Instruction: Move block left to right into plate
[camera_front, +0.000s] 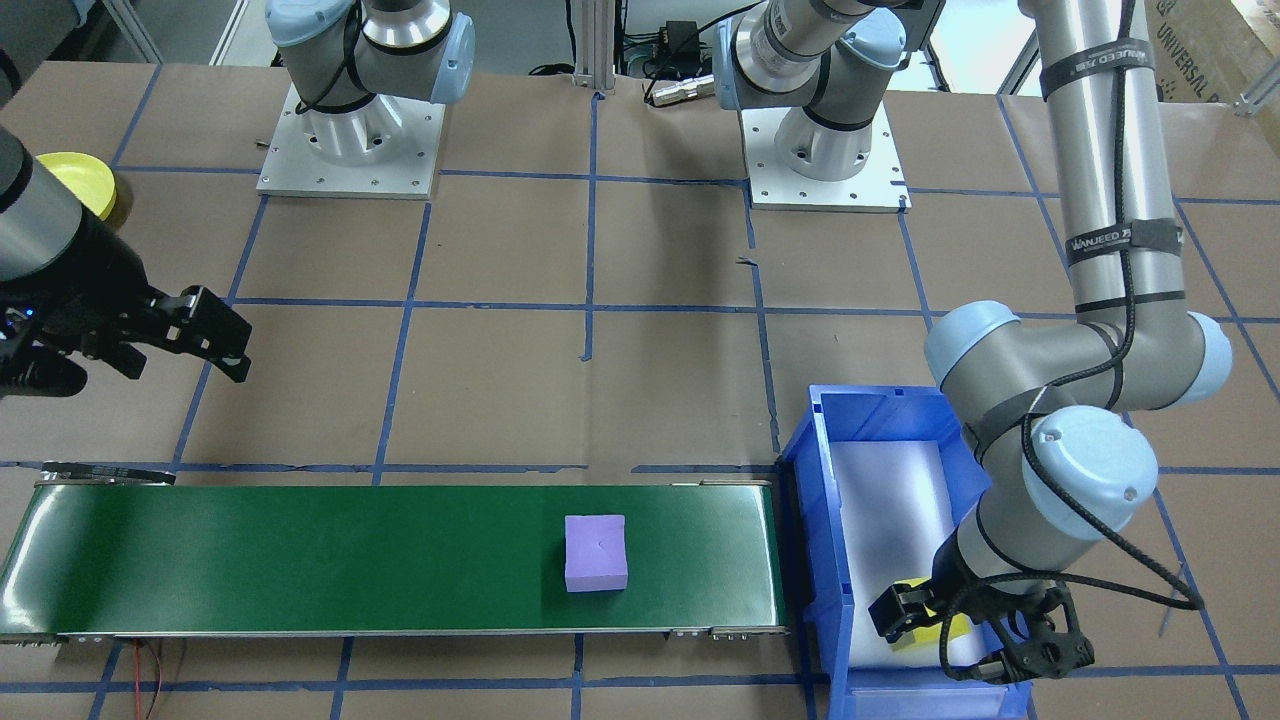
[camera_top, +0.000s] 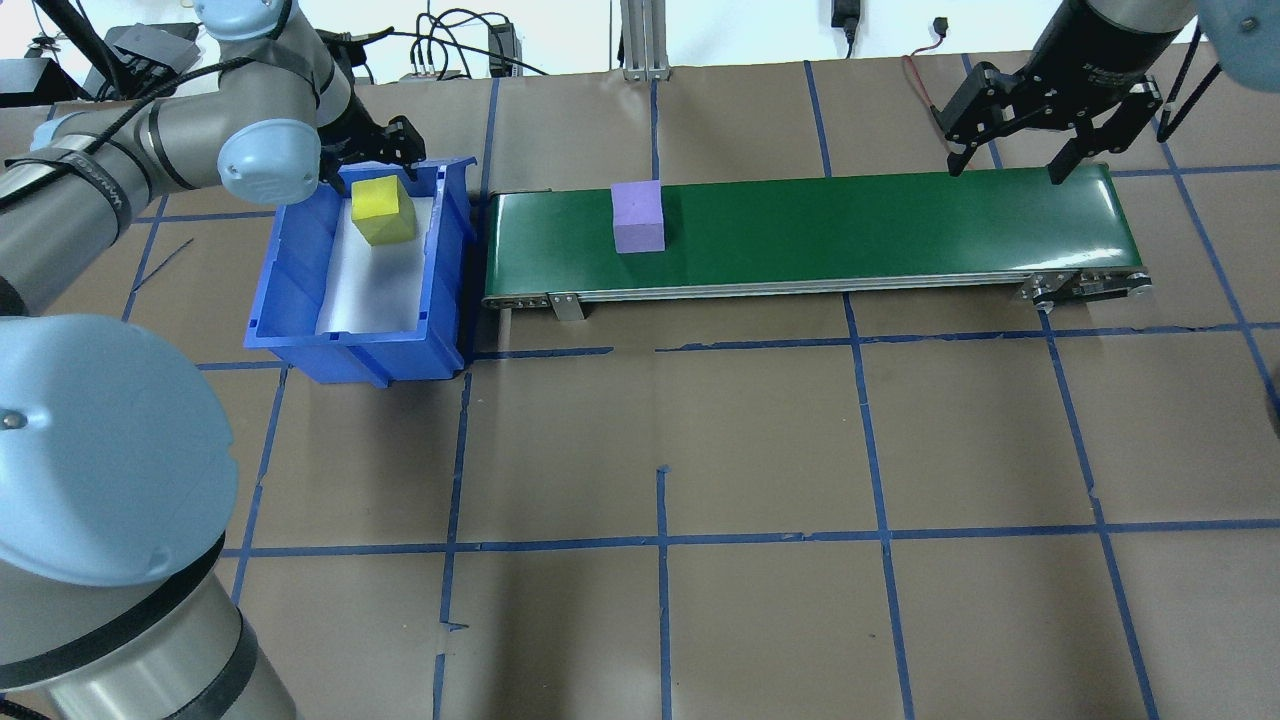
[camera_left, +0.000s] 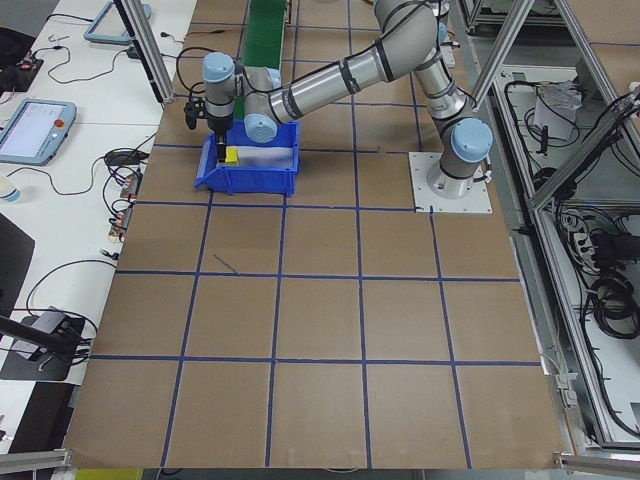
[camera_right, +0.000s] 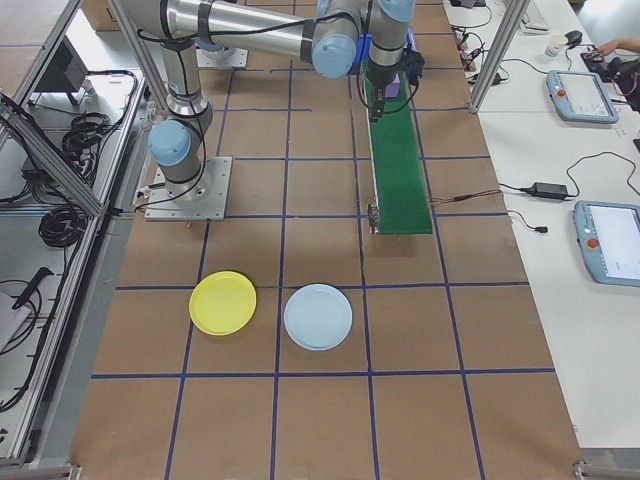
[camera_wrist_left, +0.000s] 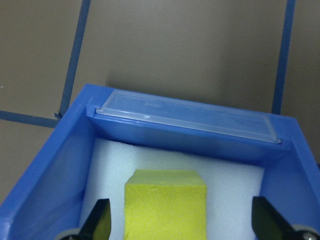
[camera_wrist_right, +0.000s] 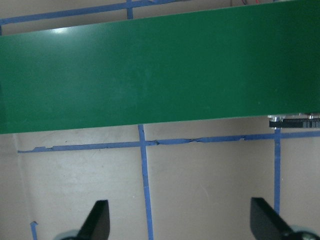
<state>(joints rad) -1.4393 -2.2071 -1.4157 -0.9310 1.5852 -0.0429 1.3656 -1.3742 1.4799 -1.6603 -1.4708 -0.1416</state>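
A yellow block (camera_wrist_left: 165, 205) lies on white foam in the blue bin (camera_top: 300, 300). My left gripper (camera_wrist_left: 182, 222) hangs open just above it, one finger on each side and neither touching. A purple block (camera_top: 638, 218) sits on the green conveyor belt (camera_top: 850, 220), near the bin end. My right gripper (camera_top: 1005, 165) is open over the far edge of the belt's other end, holding nothing. A yellow plate (camera_right: 222, 302) and a light blue plate (camera_right: 318, 316) lie on the table beyond that end, on the robot's right.
The bin stands against the conveyor's left end. Both arm bases (camera_front: 350, 150) are bolted along the robot's side of the brown, blue-taped table. Benches with tablets and cables run along the table's far side in the side views.
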